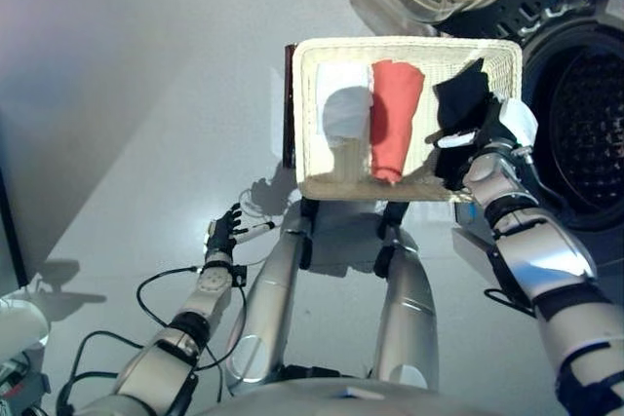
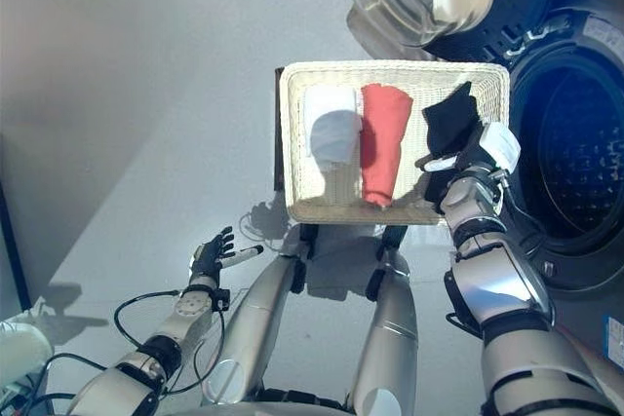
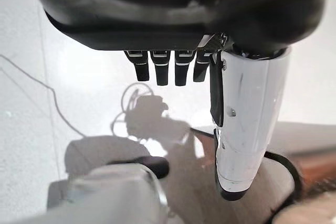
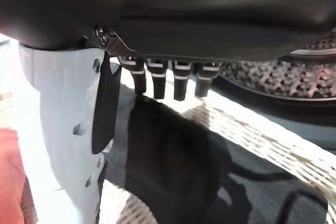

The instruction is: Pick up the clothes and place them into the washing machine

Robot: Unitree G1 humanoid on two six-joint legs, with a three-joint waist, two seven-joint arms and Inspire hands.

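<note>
Cream woven basket [image 1: 310,124] holds a white cloth [image 1: 341,104], a red cloth [image 1: 393,114] and a black cloth [image 1: 461,99]; grey floor [image 1: 127,94].

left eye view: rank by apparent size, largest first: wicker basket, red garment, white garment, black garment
1. Cream wicker basket, clearly largest.
2. Folded red garment.
3. Folded white garment and crumpled black garment: they look about alike, and the right hand covers part of the black one, so no ranking between them.

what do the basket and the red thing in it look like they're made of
The basket looks like pale woven wicker or rattan: its rim and walls show a plaited texture. The red garment looks like soft matte fabric, folded with gentle creases; the exact fibre cannot be told.
</note>
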